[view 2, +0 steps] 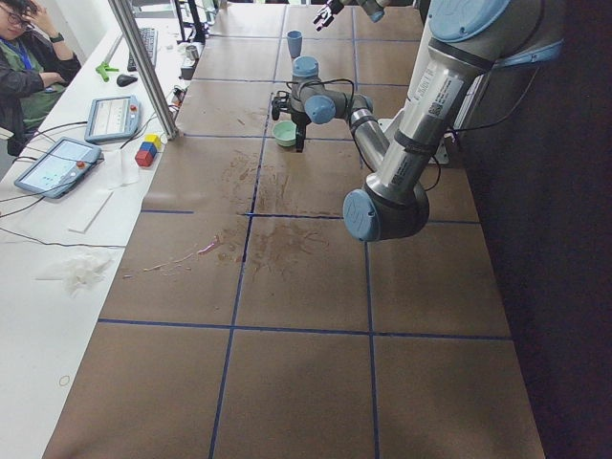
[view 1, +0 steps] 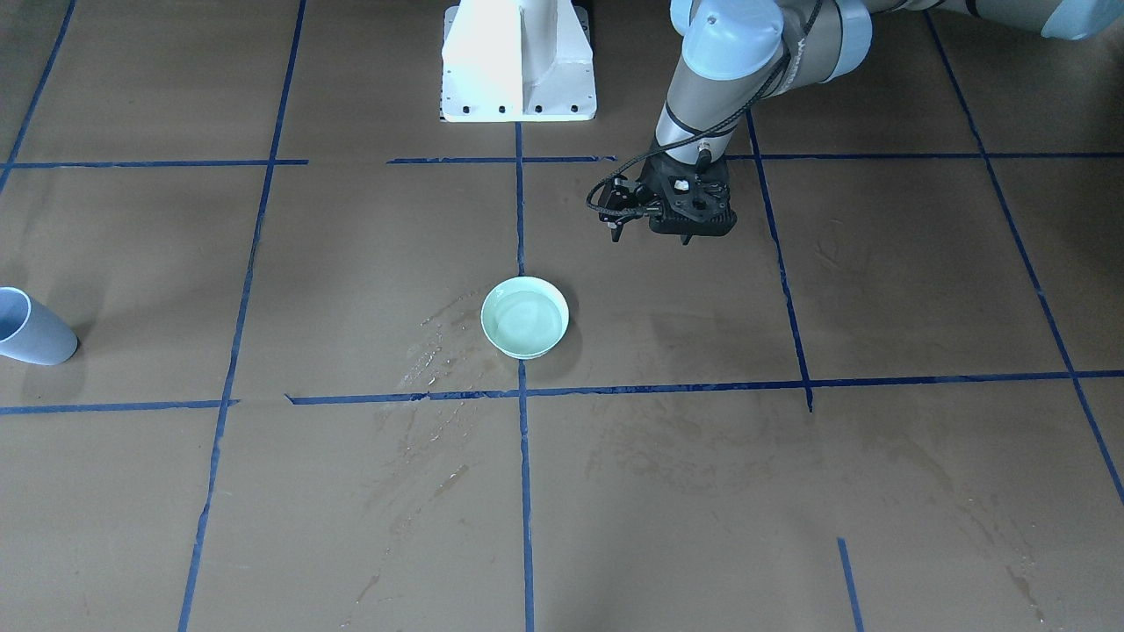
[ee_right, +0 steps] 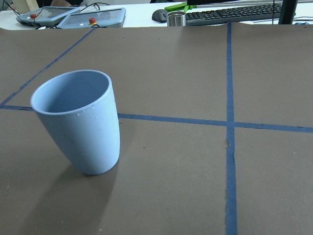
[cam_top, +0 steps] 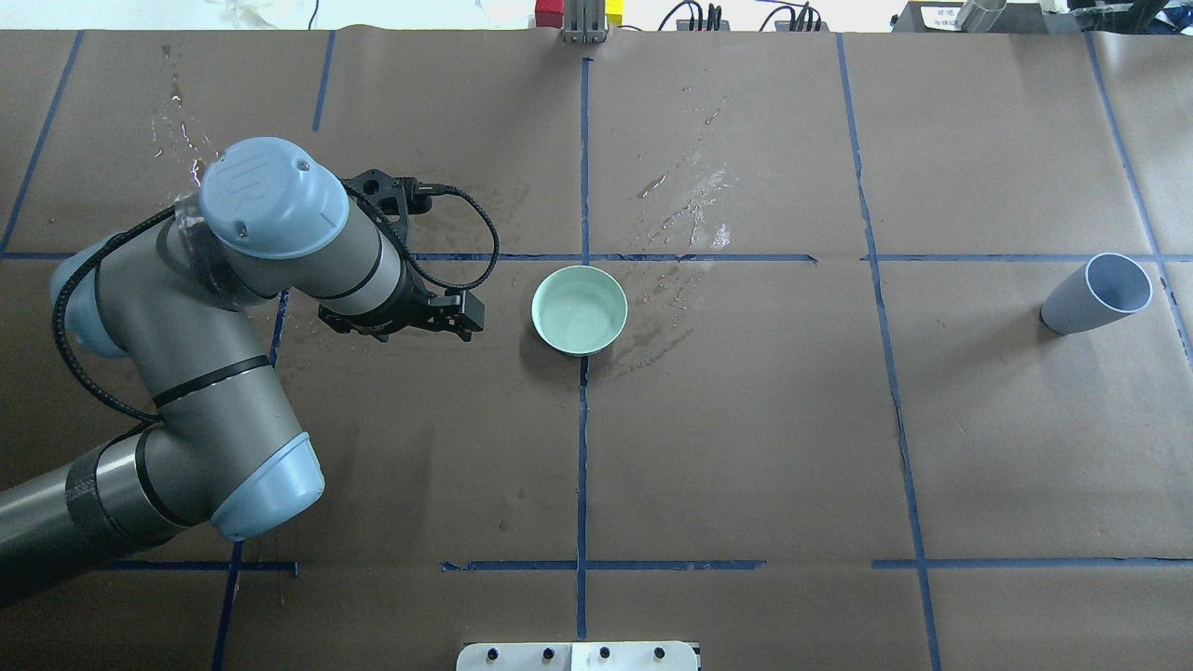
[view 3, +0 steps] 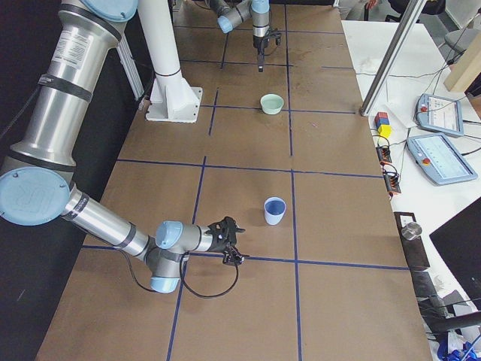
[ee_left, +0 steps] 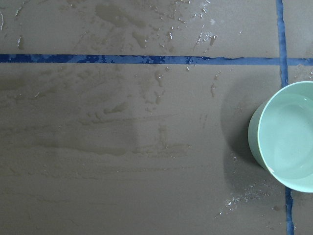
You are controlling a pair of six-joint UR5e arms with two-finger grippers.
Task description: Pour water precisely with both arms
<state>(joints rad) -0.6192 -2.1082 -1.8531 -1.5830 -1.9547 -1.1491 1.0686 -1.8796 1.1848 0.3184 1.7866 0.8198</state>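
Firstly, left claw (view 1: 688, 233): it hangs fingers-down above the table, just beside the bowl and not touching it. It holds nothing. The fingers stand wide open.
Left arm (cam_top: 233, 373): it is folded at the elbow and reaches in toward the table's middle. Its wrist camera looks straight down on wet paper, with the bowl at the frame's edge.
Right claw (view 3: 234, 242): it sits low over the table, near the cup but apart from it. It shows only in the side views, and it is open.
Right arm (view 3: 98, 218): it stretches out low along the table, and its wrist camera faces the cup.
Bowl (cam_top: 579, 309): pale green, it stands upright on the middle tape line, close to a crossing, where either arm can plausibly reach it.
Water (view 1: 524, 318): a shallow, clear pool lies inside the bowl.
Cup (ee_right: 80, 122): light blue and upright, it stands well apart from the bowl on the right arm's side. Its inside looks empty.
Wet patches (cam_top: 694, 200): drops and smears lie on the paper beside the bowl, on its far side from the robot.
Table (cam_top: 746, 447): brown paper cover, gridded in blue tape.
Judgement: with the water in the bowl and the cup set down, the pour looks finished, though not without spilling.
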